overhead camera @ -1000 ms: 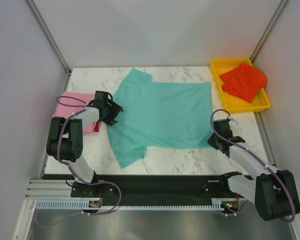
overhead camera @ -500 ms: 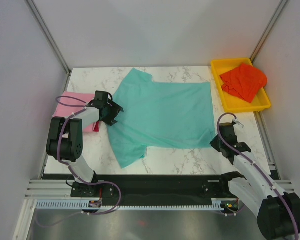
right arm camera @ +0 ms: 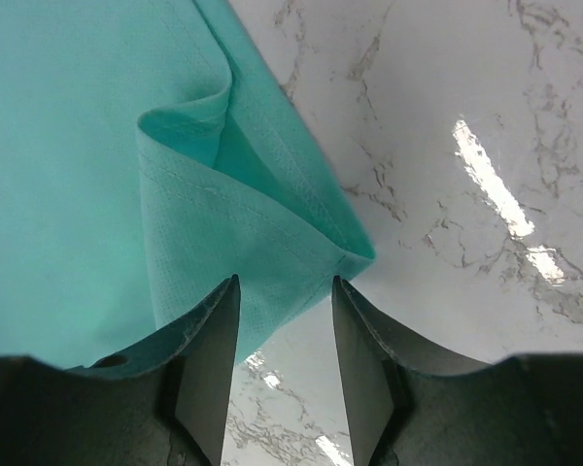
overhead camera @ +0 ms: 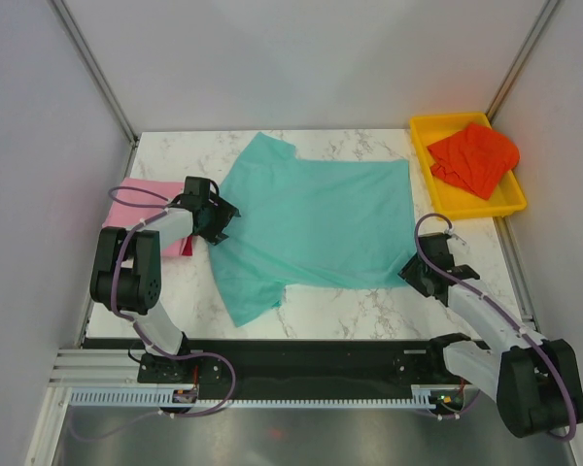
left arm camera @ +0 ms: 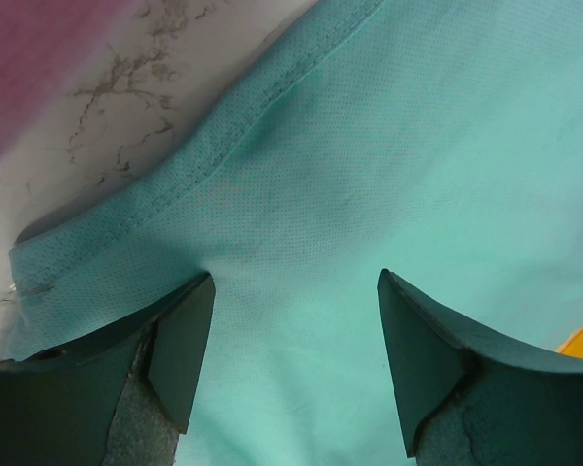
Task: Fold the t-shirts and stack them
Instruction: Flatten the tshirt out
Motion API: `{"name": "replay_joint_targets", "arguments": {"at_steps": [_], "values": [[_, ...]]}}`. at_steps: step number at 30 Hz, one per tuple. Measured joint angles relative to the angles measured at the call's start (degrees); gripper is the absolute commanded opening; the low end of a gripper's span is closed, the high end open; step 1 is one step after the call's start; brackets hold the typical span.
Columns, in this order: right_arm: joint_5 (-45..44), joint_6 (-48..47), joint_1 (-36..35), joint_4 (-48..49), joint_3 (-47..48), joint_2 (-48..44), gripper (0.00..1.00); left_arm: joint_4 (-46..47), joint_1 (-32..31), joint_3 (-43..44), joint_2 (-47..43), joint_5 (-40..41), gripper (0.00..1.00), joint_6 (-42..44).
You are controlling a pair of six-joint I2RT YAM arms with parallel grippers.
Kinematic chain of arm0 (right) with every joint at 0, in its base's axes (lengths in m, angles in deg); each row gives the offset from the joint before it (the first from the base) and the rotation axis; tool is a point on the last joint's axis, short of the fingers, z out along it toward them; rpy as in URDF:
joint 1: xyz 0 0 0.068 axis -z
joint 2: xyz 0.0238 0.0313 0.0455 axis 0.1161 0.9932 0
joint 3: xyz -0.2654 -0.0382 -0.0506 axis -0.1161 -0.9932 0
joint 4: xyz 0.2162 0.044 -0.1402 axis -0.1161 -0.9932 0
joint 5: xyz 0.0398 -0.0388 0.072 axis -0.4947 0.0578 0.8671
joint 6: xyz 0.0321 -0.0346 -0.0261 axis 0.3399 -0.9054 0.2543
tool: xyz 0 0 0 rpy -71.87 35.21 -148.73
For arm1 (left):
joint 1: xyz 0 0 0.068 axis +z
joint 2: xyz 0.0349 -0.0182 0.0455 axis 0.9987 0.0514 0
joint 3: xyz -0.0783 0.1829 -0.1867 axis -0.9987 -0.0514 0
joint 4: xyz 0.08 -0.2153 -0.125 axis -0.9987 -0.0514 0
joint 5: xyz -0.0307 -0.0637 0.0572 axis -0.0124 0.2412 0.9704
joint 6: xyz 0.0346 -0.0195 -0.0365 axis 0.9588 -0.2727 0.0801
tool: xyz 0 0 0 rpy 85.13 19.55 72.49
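The teal-turquoise t-shirt lies spread on the marble table. My left gripper is open over its left edge near the sleeve; in the left wrist view the teal cloth fills the gap between the fingers. My right gripper is open at the shirt's near right corner; the right wrist view shows that folded corner just ahead of the fingers. The pink shirt lies folded at the left, with crimson cloth peeking from beneath it. The orange-red shirt lies crumpled in the tray.
A yellow plastic tray stands at the back right. Bare marble shows in front of the teal shirt. White walls with metal posts enclose the table on three sides.
My right gripper drew back from the shirt's corner half a second ago and has now moved back up to it. The left arm and the shirts have not moved.
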Motion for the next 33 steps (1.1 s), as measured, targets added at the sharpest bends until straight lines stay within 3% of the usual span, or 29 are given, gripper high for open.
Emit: {"name": "replay_joint_targets", "arguments": {"at_steps": [4, 8, 13, 14, 19, 21, 25, 28, 33], "values": [[0.04, 0.31, 0.0, 1.29, 0.26, 3.37, 0.49, -0.02, 0.0, 0.0, 0.0, 0.0, 0.76, 0.0], [-0.5, 0.37, 0.0, 2.29, 0.35, 4.66, 0.26, -0.02, 0.0, 0.0, 0.0, 0.0, 0.76, 0.0], [-1.4, 0.63, 0.0, 1.79, 0.33, 3.61, 0.09, -0.02, 0.0, 0.0, 0.0, 0.02, 0.76, 0.02], [-1.53, 0.72, 0.0, 1.51, 0.33, 2.78, 0.0, -0.02, 0.0, 0.0, 0.0, 0.02, 0.76, 0.0], [-2.36, 1.31, 0.0, 0.24, 0.04, -1.46, 0.0, -0.04, 0.09, 0.02, 0.13, 0.0, 0.76, 0.0], [-2.71, 1.6, 0.0, -0.74, -0.17, -2.64, 0.04, -0.11, 0.31, 0.28, 0.37, -0.13, 0.76, 0.0], [-3.72, 2.51, 0.0, -4.0, -0.2, -4.72, 0.01, -0.17, 0.44, 0.83, 0.87, -0.17, 0.76, 0.0], [-3.93, 3.8, 0.0, -6.75, -0.17, -6.73, 0.07, -0.2, 0.55, 1.09, 1.09, -0.28, 0.76, 0.0], [-5.35, 6.45, -0.09, -13.18, 1.86, -8.68, 0.08, -0.22, 0.66, 1.14, 1.16, -0.55, 0.76, 0.0]]}}
